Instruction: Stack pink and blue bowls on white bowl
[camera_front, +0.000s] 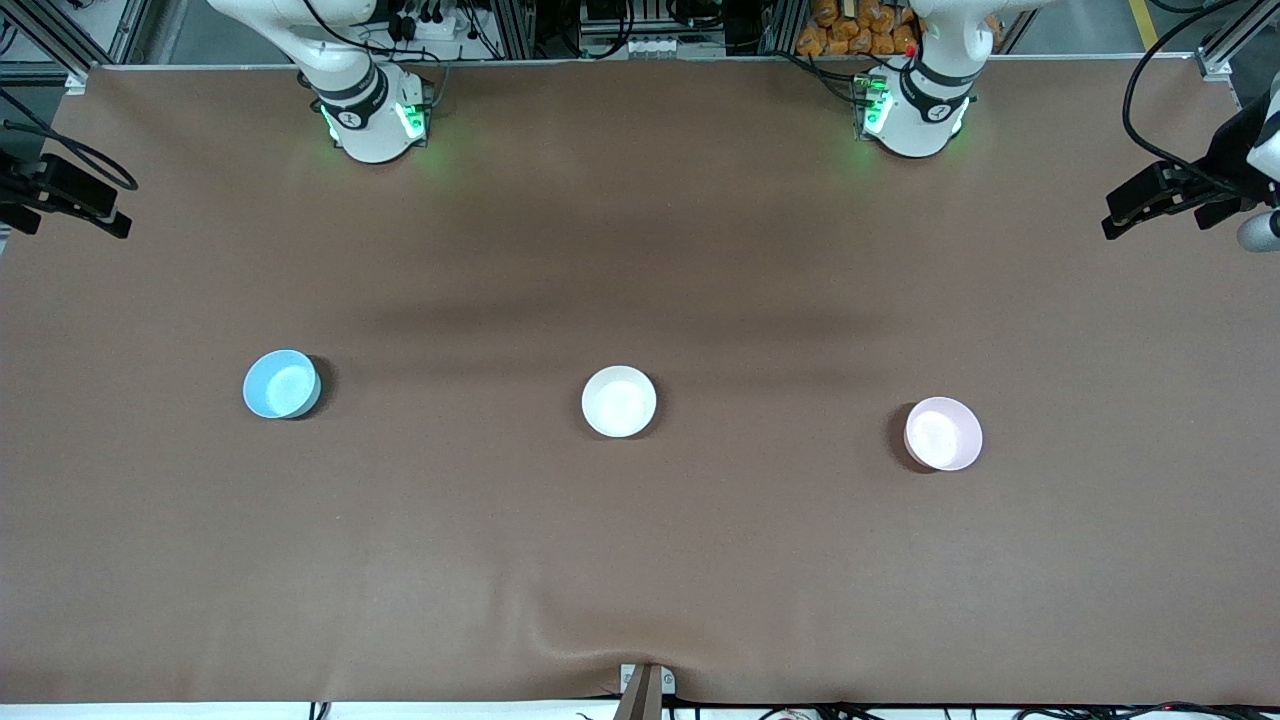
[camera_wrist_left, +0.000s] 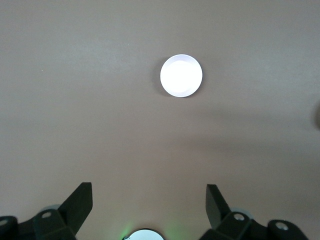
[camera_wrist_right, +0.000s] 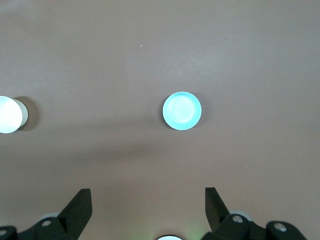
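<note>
Pink bowl (camera_front: 943, 433): nearest the front camera of the three, toward the left arm's end of the table (camera_front: 640, 560), upright and alone; it shows as a bright disc in the left wrist view (camera_wrist_left: 181, 75).
White bowl (camera_front: 619, 401): mid-table, a little farther from the camera than the pink bowl, well apart from both others, nothing stacked in it; seen at the edge of the right wrist view (camera_wrist_right: 10, 114).
Blue bowl (camera_front: 282, 384): toward the right arm's end, slightly farther again (camera_wrist_right: 182, 111).
Left gripper (camera_wrist_left: 149, 200): raised high over bare table, pointing straight down, fingers (camera_wrist_left: 79, 204) spread wide, holding nothing.
Right gripper (camera_wrist_right: 148, 201): raised likewise, pointing down, fingers (camera_wrist_right: 78, 204) wide apart and empty.
Arm bases: at the table's farthest edge.
</note>
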